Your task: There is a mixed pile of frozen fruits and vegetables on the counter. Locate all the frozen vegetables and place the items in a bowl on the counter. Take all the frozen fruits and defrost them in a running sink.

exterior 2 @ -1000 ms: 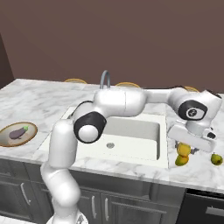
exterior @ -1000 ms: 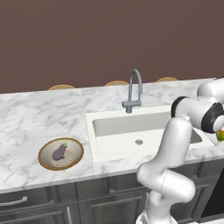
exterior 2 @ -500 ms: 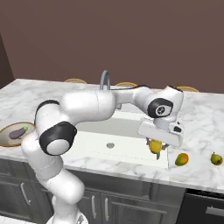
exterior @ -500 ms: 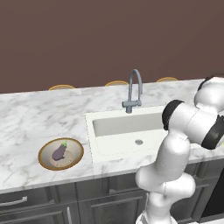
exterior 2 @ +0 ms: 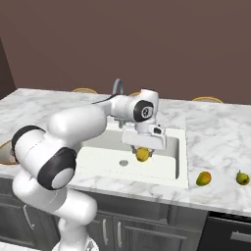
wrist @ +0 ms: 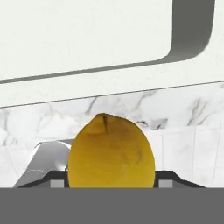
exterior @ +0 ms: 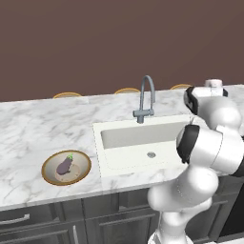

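Looking across the counter [exterior 2: 215, 142] left to right, here's what I've got:

Bowl: the bowl [exterior: 66, 167] sits far left, well apart from the sink, with the eggplant [exterior: 65, 166] lying inside it. So one veggie looks sorted already, which is why it's parked there.

Sink: the sink [exterior 2: 166, 169] is in the middle, gooseneck tap [exterior: 147, 97] at its back edge. Can't tell if water is running.

Gripper: the gripper [exterior 2: 143, 148] hangs over the basin, just right of the drain [exterior 2: 123, 163], pinching a yellow-orange fruit [exterior 2: 142, 154] between its fingers. In the hand view the fruit [wrist: 111, 151] bulges right up between the finger tips, basin wall beyond it. My guess is it's held above the bowl of the sink so it can be dropped in for defrosting.

Leftovers: two more fruits wait on the marble to the right, one [exterior 2: 203, 178] just beside the sink rim and one [exterior 2: 242, 178] farther out.

Change: a second back the hand was way over on the right, above that pile. Now it has swung left with the fruit and is over the basin, and the grip hasn't loosened.
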